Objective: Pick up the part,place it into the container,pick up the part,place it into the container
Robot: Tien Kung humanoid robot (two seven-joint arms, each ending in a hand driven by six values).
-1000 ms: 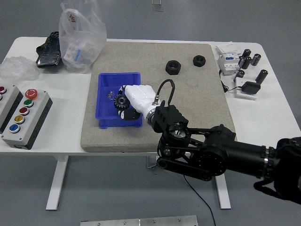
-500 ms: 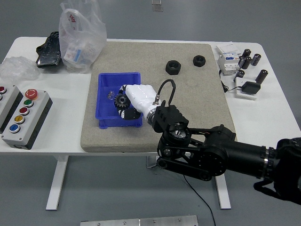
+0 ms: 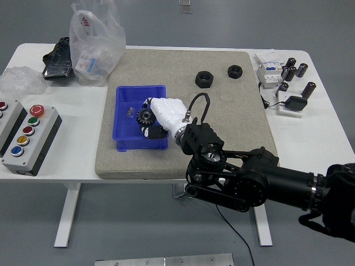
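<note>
The right hand, white w/ a black arm behind it, is seen over the blue container, and a dark gear is held at its fingers, which are curled on the gear's rim; the exact contact pts are partly hidden by the hand. The gear is located inside the container's outline, near the middle, but it cannot be told if it rests on the bottom already or is kept a bit above it. The left hand is not in view. Two black nuts, the larger nut and the smaller nut, are lying on the grey mat, well apart from the container. The gear is judged to be metal: stiff, rather heavy for its size, not fragile, and the teeth give some hold while flat faces are prob. slippery. It is best taken across the toothed rim, from two opposite sides. The nuts are judged similar, hard and dense, and should be pinched on opposite flats, approx. at mid height. A drop into the plastic container is considered harmless, only noisy.
</note>
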